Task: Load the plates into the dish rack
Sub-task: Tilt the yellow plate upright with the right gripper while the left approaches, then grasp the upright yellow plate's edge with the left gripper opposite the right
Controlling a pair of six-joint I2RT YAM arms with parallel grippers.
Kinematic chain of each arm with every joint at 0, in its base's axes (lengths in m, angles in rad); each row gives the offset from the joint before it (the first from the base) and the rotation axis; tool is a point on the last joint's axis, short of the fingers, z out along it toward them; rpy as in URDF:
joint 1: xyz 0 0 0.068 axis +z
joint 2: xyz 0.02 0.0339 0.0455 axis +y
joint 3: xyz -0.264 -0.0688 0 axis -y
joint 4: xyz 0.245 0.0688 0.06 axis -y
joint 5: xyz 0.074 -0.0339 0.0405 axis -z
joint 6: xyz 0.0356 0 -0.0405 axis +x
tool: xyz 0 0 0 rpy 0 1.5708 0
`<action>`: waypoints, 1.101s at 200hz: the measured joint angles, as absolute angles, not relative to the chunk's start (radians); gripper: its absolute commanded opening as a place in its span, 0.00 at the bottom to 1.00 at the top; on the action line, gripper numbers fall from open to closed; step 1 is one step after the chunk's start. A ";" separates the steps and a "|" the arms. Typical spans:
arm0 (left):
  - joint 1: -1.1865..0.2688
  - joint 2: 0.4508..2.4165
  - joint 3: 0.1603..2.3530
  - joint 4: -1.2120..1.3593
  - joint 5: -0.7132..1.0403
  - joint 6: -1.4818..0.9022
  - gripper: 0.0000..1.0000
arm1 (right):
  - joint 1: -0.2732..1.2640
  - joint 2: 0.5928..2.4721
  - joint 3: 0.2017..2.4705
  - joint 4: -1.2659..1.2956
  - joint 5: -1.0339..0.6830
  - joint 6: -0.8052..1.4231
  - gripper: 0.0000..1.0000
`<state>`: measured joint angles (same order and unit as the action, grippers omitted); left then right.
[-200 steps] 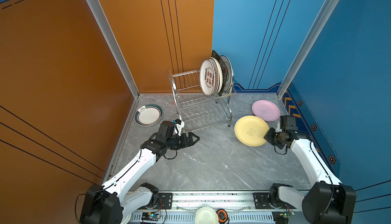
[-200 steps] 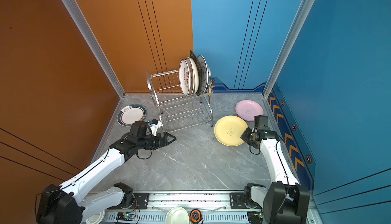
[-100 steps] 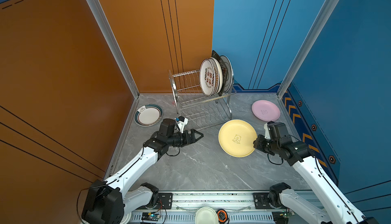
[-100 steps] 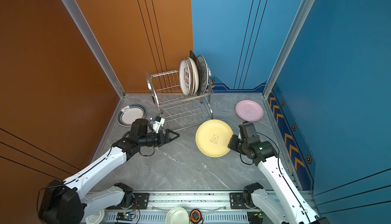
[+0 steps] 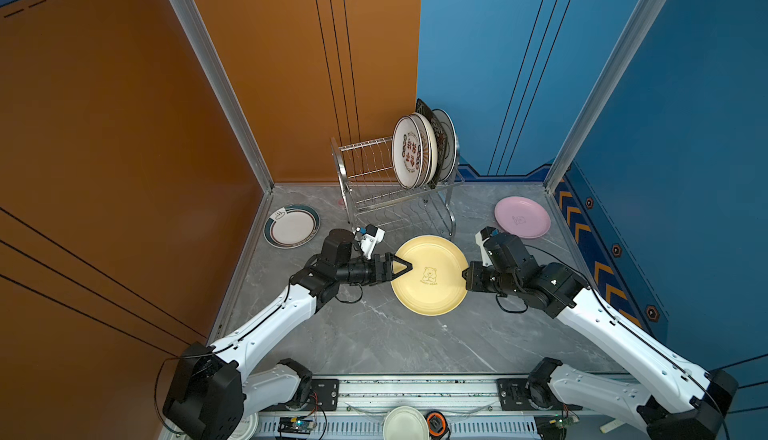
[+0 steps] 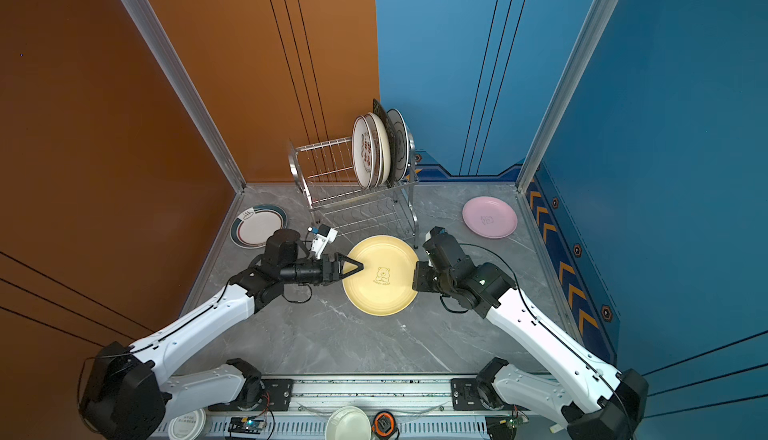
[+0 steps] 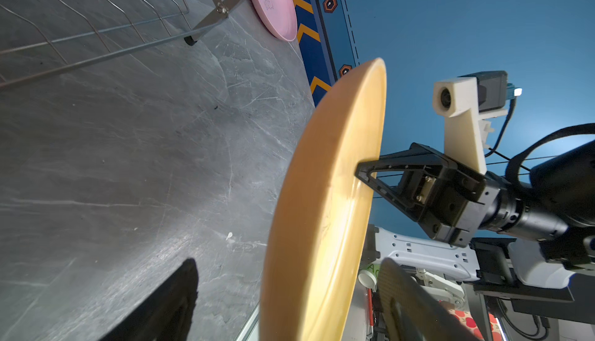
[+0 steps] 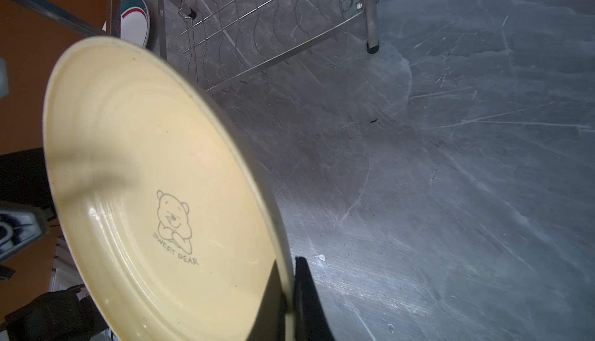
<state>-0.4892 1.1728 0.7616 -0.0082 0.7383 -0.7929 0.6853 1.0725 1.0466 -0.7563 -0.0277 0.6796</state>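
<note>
The pale yellow plate (image 5: 432, 280) (image 6: 380, 276) hangs tilted above the middle of the table. My right gripper (image 5: 467, 278) (image 8: 289, 263) is shut on its right rim. My left gripper (image 5: 405, 269) (image 7: 289, 262) is open, with one finger on each side of the plate's left rim and a gap to each in the left wrist view. The dish rack (image 5: 374, 176) (image 6: 328, 168) stands at the back with several plates upright in its top tier, the red-lettered white plate (image 5: 409, 153) in front. A pink plate (image 5: 522, 216) lies at the back right. A teal-rimmed plate (image 5: 292, 226) lies at the back left.
Orange wall (image 5: 124, 168) bounds the left and blue wall (image 5: 685, 168) the right. The rack's lower shelf (image 8: 264, 17) holds nothing. At the front rail sit a white round dish (image 5: 405, 423) and a printed lid (image 6: 187, 425).
My right arm lifted the yellow plate and carried it left to the middle. My left gripper reached right to the plate's rim, and its jaws have narrowed a little.
</note>
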 measured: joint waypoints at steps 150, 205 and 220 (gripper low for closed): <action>-0.494 1.082 0.688 0.099 0.708 -0.892 0.00 | 0.626 1.119 1.080 -0.620 -0.251 0.572 0.63; -0.469 1.066 0.686 0.127 0.752 -0.921 0.00 | 0.508 1.117 0.953 -0.405 -0.563 0.607 0.69; -0.467 1.066 0.686 0.132 0.768 -0.926 0.00 | 0.508 1.131 0.945 -0.343 -0.632 0.619 0.67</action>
